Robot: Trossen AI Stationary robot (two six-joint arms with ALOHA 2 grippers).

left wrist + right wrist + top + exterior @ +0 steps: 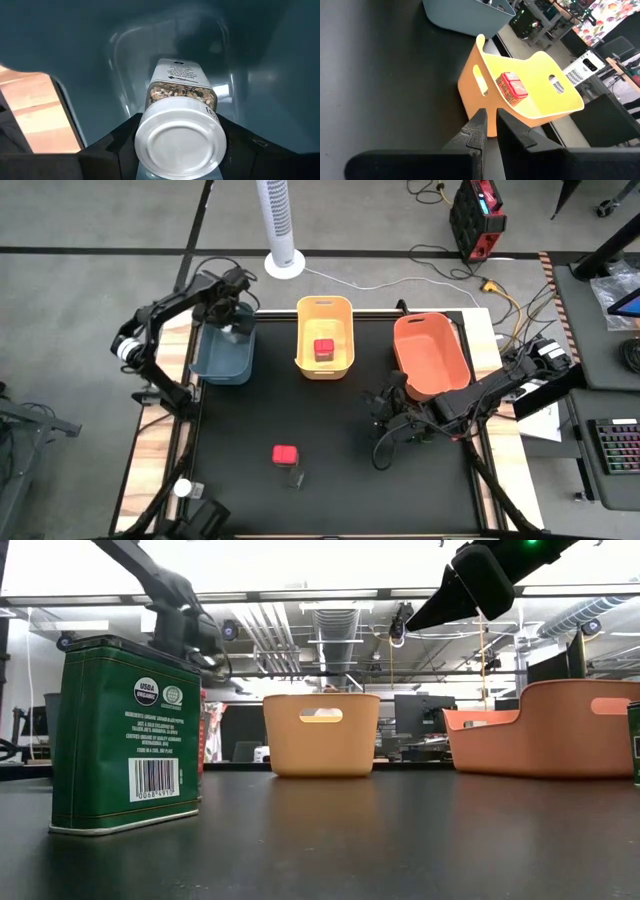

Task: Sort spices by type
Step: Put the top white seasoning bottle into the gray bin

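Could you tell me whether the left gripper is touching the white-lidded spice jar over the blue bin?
Touching. The left wrist view shows the left gripper with its jaws clamped on both sides of the white-lidded jar above the blue bin.

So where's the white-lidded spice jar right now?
The white-lidded jar is held in the left gripper over the blue bin, at the table's back left.

Spice jars mid-sort on a black table.

A white-lidded jar [179,131] of mixed seeds hangs tilted inside the blue bin [222,356], lid toward the camera. One red patterned tin lies in the yellow bin [325,308]; a red-lidded jar [286,456] stands on the open tabletop. A green tin [125,734] with a barcode stands upright on the table.
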